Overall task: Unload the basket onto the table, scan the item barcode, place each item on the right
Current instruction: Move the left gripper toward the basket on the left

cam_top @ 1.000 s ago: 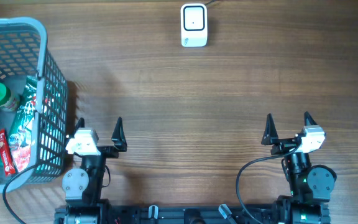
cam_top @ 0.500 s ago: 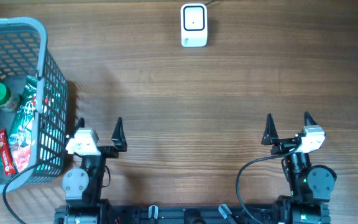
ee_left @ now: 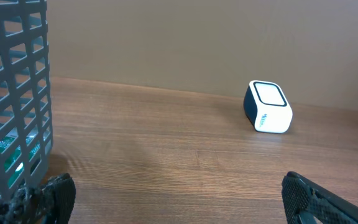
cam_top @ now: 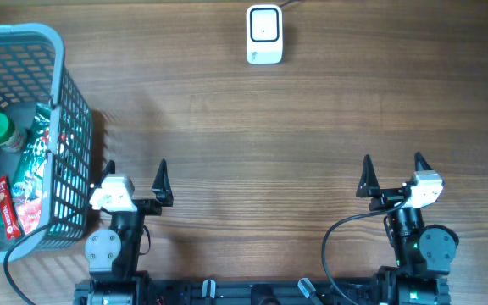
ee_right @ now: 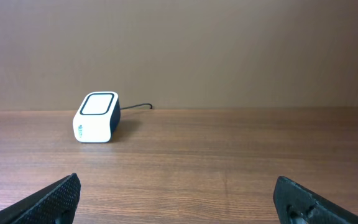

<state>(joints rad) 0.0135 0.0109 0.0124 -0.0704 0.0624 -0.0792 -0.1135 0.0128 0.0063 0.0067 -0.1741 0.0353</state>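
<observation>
Nothing has moved: left hand (cam_top: 135, 172) and right hand (cam_top: 393, 168) both gape wide, empty; no item (cam_top: 30, 161) picked from the basket (cam_top: 56, 51) at nine o'clock, scanner (cam_top: 264, 34) waits at twelve.

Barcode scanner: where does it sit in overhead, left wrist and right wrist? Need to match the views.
Overhead: barcode scanner at top centre, far from both arms.
Left wrist: barcode scanner right of centre, upper half; basket at the left edge.
Right wrist: barcode scanner left of centre, its cable trailing right.
Shared landmark: the wooden table it stands on.
</observation>
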